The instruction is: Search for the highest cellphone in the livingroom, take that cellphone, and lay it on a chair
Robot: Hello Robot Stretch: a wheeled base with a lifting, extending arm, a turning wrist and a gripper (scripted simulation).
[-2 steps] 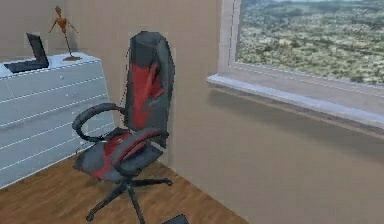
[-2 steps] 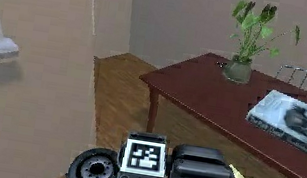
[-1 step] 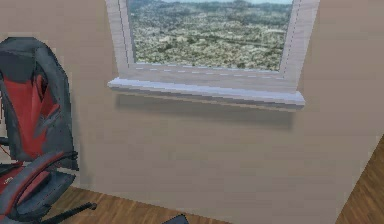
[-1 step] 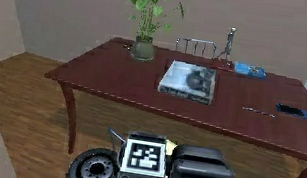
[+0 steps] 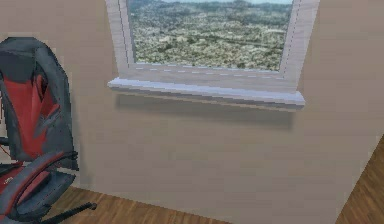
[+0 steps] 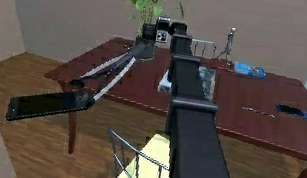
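Facing a bare wall (image 5: 200, 150) and a window (image 5: 210, 35) ahead, while out to the side the big dark-red tabletop (image 6: 247, 126) stretches across the arm side view. The arm (image 6: 190, 133) runs up the middle of that view, out over the tabletop's near edge. An office chair (image 5: 35, 120), red and grey, sits at the forward view's left, close to the wall. A second chair (image 6: 145, 167), yellow seat and wire back, stands at the tabletop's near side, just beside the arm. There's a plant (image 6: 152, 4) at the far edge.

Now the one that matters: the cellphone (image 6: 46, 106), a black slab, hangs at the tip of the pincer (image 6: 86, 90), off the tabletop's corner and clear above the floor (image 6: 22, 73). So the pincer holds it; beyond that, its state can't be told. Another small dark slab (image 6: 292, 111) lies flat toward the tabletop's right end.

My call: the taking looks done and the laying-down is the step in hand. The next move calls for bringing the cellphone over a seat. The yellow one looks nearest. Then it needs lowering until it lies flat, minding the wire back and the tabletop's edge.
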